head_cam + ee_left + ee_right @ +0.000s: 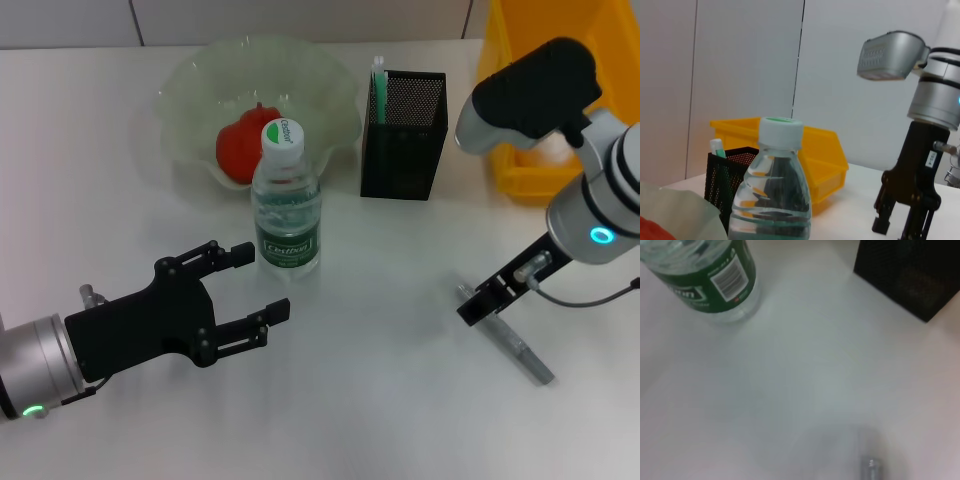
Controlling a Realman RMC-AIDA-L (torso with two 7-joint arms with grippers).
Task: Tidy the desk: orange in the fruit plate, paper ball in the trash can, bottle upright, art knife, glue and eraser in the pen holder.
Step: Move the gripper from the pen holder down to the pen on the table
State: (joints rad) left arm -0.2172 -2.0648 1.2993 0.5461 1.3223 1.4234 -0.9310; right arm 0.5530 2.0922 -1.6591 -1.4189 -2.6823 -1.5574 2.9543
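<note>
The bottle [287, 200] stands upright near the middle of the white desk [380, 400], white cap on top, green label facing the robot. Just behind it sits the fruit plate [190, 90], and the orange [243, 148] lies inside that plate, partly hidden by the bottle's neck. To the right of the bottle, a little farther back, is the pen holder [404, 135], with a green-tipped stick [379, 85] poking up at its left corner. Beyond the pen holder, further right of the bottle, is the yellow trash can [520, 160], half covered by the right arm.

The left gripper [255, 282] hovers just to the left of the bottle, on the robot's side of it, its two black fingers spread wide, with nothing between them; the upper fingertip is very near the bottle's base but not touching.

The right gripper [478, 305] is well to the right of the bottle, lowered to the desk over the far end of a slim grey art knife [512, 345] that lies flat there. Its fingers are open, not closed on the knife.
</note>
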